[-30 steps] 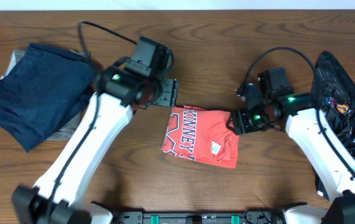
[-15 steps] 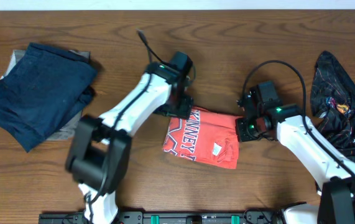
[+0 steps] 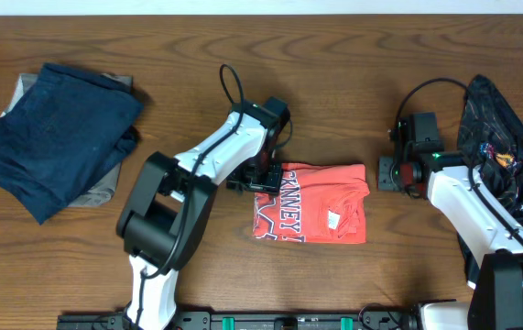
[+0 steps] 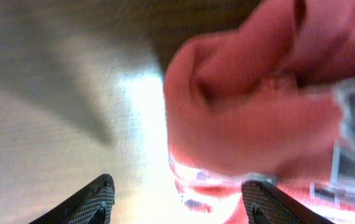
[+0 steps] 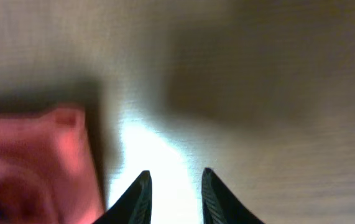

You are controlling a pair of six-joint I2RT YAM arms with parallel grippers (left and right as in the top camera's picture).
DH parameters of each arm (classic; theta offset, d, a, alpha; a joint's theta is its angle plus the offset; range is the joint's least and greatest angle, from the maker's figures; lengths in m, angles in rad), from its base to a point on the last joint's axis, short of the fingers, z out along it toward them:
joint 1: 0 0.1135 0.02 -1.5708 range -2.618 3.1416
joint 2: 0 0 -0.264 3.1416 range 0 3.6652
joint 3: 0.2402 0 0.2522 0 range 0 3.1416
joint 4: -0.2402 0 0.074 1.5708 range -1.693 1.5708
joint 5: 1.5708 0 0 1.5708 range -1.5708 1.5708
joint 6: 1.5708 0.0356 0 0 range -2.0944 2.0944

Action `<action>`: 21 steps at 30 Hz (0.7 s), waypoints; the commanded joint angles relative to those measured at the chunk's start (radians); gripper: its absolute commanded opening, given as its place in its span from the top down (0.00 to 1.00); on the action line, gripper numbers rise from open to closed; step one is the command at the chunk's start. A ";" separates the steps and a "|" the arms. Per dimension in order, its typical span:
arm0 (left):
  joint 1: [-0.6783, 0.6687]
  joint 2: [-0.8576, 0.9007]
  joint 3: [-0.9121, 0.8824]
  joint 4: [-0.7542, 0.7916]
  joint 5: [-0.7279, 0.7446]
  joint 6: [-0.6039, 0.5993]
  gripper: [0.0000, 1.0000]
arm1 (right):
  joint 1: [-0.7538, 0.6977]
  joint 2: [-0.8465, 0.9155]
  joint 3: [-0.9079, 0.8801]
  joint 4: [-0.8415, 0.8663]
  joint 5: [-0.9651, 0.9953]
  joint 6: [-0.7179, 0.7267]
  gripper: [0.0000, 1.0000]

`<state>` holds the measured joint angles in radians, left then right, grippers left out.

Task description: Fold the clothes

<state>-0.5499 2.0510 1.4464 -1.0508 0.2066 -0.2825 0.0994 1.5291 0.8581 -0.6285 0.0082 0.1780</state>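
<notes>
Backs the barely open, empty right claw [image 5: 174, 180] off the shirt [image 3: 321, 202] at its left, sets the wide-open left claw [image 4: 178, 190] astride its edge, likely finishing this fold.

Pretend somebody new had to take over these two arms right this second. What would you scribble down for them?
Left gripper: open, at the left edge of the red T-shirt, not clamped on it.
Right gripper: jaws a little apart, empty, over bare table just right of the shirt.
Things: the shirt lies mid-table as a compact rectangle; navy garments are piled at the left; the black patterned garment is heaped at the right.
Done: the shirt looks folded.
Left: probably the black heap. I cannot tell whether the navy pile is finished.
</notes>
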 commanded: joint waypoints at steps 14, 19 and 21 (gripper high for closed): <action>0.005 -0.289 -0.005 0.299 -0.137 -0.022 0.10 | 0.074 -0.142 0.001 -0.236 -0.446 -0.126 0.58; 0.003 -0.190 -0.005 0.304 -0.135 -0.023 0.10 | 0.185 -0.117 -0.062 -0.143 -0.459 -0.127 0.57; 0.003 -0.146 -0.005 0.293 -0.118 -0.022 0.10 | 0.230 -0.107 -0.090 -0.094 -0.461 -0.126 0.57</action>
<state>-0.5499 1.8538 1.4460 -0.7448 0.0933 -0.3103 0.2798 1.4040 0.8036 -0.7483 -0.4168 0.0742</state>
